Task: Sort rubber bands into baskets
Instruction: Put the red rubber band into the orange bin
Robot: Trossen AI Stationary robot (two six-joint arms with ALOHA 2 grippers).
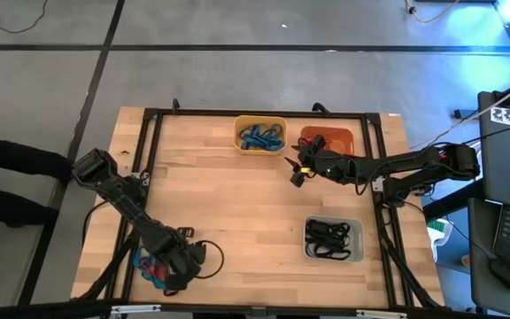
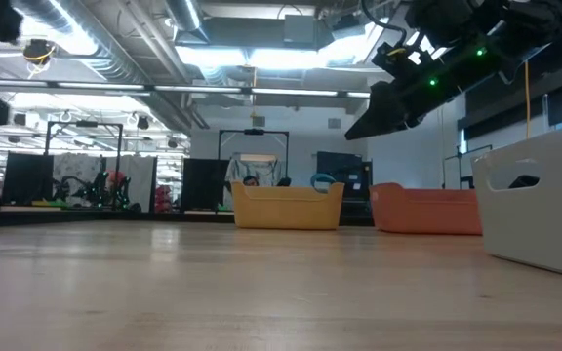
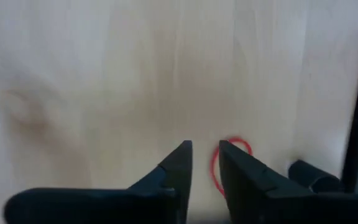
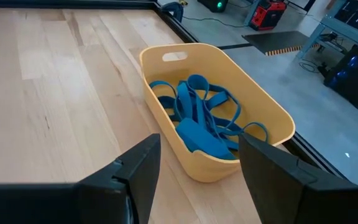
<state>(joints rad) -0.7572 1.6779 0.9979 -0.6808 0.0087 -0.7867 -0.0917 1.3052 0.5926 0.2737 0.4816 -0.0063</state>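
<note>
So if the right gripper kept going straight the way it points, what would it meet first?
Probably the yellow basket holding blue rubber bands; it sits directly ahead of the right gripper, between its open fingers, though depth is uncertain.

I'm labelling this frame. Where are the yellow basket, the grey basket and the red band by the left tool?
yellow basket [image 4: 263, 115]: right wrist view, far rim.
grey basket [image 1: 308, 239]: high view, left wall.
red band [image 3: 215, 168]: left wrist view, loop's left edge.

My right claw [image 2: 364, 127] hangs up high over the tabletop [image 2: 213, 292]. Yellow basket [image 2: 287, 207] and orange basket [image 2: 425, 210] sit at the back, grey basket [image 2: 544, 195] up close.
</note>
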